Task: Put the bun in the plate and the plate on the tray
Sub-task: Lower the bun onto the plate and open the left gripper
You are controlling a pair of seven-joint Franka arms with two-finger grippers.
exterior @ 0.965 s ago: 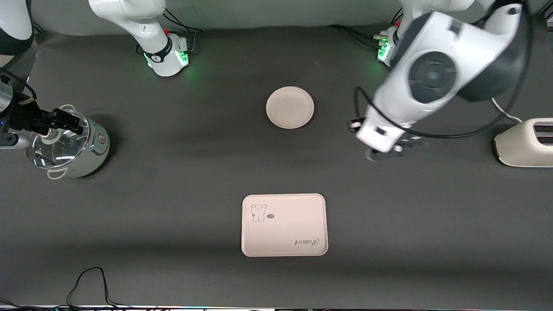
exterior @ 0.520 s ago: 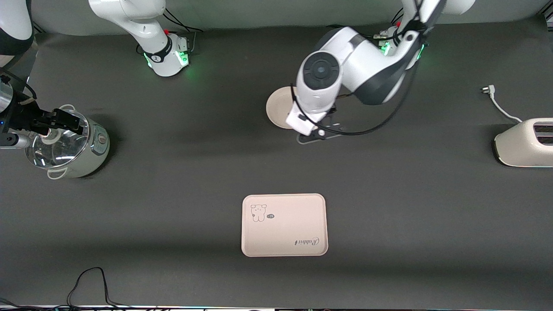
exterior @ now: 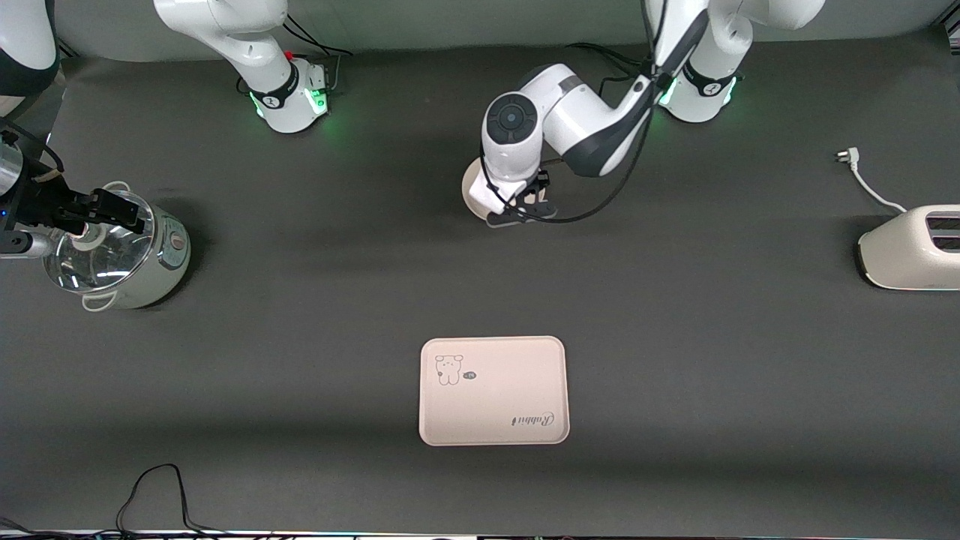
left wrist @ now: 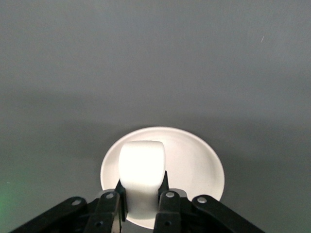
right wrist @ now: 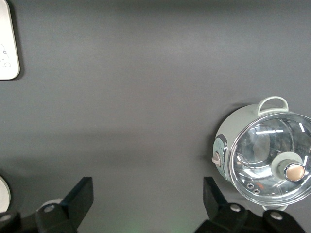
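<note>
My left gripper (exterior: 517, 214) is shut on the bun (left wrist: 141, 160), a smooth off-white oblong held between its fingers (left wrist: 167, 199). It holds the bun over the round cream plate (left wrist: 194, 165); I cannot tell whether the bun touches the plate. In the front view the left arm covers most of the plate (exterior: 472, 191) and hides the bun. The cream-pink tray (exterior: 491, 390) lies bare, nearer to the front camera than the plate. My right gripper (right wrist: 148, 187) is open and empty above bare table. The right wrist view also shows a corner of the tray (right wrist: 7, 43).
A pot with a glass lid (exterior: 112, 251) stands at the right arm's end; it also shows in the right wrist view (right wrist: 265, 150). A toaster (exterior: 911, 247) and its loose plug cable (exterior: 862, 180) are at the left arm's end. A black cable (exterior: 157, 487) lies by the front edge.
My left arm has swung from the toaster end of the table to the middle, and its gripper now sits over the plate. The tray, the plate and the pot have not moved.
</note>
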